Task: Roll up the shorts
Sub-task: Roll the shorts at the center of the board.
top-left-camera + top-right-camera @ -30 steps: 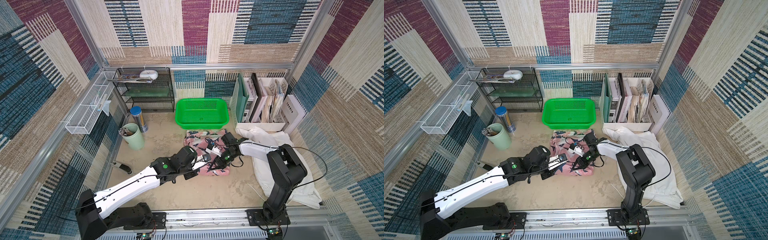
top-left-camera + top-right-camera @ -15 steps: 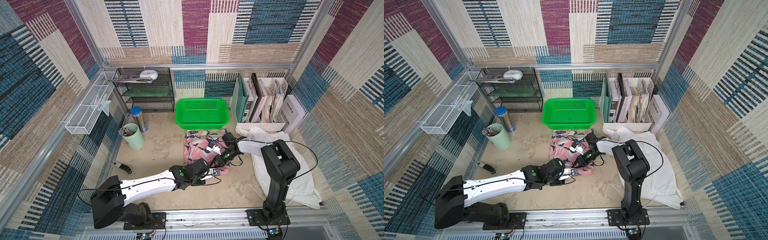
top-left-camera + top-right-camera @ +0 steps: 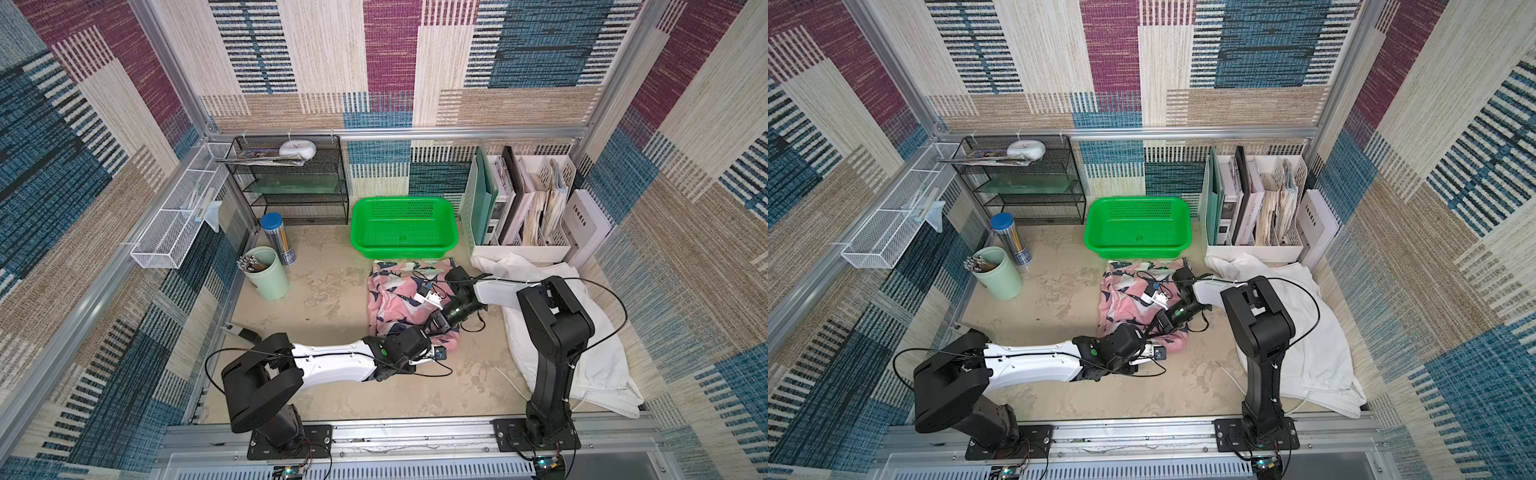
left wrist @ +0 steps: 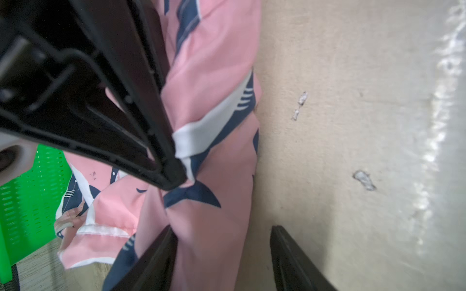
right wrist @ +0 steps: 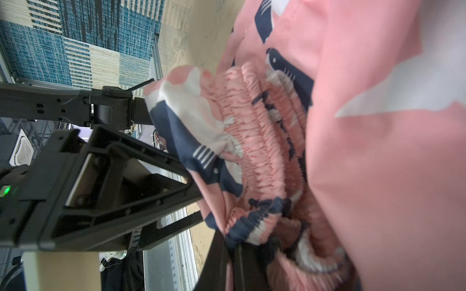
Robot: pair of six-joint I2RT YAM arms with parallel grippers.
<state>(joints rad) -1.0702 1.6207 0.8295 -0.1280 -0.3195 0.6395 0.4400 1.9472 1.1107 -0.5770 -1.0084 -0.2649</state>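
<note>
The pink shark-print shorts (image 3: 399, 299) (image 3: 1125, 299) lie bunched on the sandy floor in front of the green basket. My right gripper (image 3: 434, 322) (image 5: 232, 252) is shut on a fold near their gathered elastic waist (image 5: 262, 151). My left gripper (image 3: 432, 353) (image 4: 222, 252) lies low at the near edge of the pink shorts (image 4: 211, 126). It is open, with pink cloth lying against one of its fingers (image 4: 151, 264) and bare floor by the other. The white shorts (image 3: 602, 357) (image 3: 1320, 345) lie spread at the right, behind the right arm.
A green basket (image 3: 403, 226) stands behind the pink shorts. A mint cup (image 3: 268, 274) and a blue-capped tube (image 3: 278, 239) stand at the left, with a black wire shelf (image 3: 291, 183) behind them. A white file organiser (image 3: 523, 208) fills the back right.
My left gripper has opened and slid toward the near edge of the pink shorts, its arm dropping low. My right gripper has stayed shut on the cloth, barely moving.
</note>
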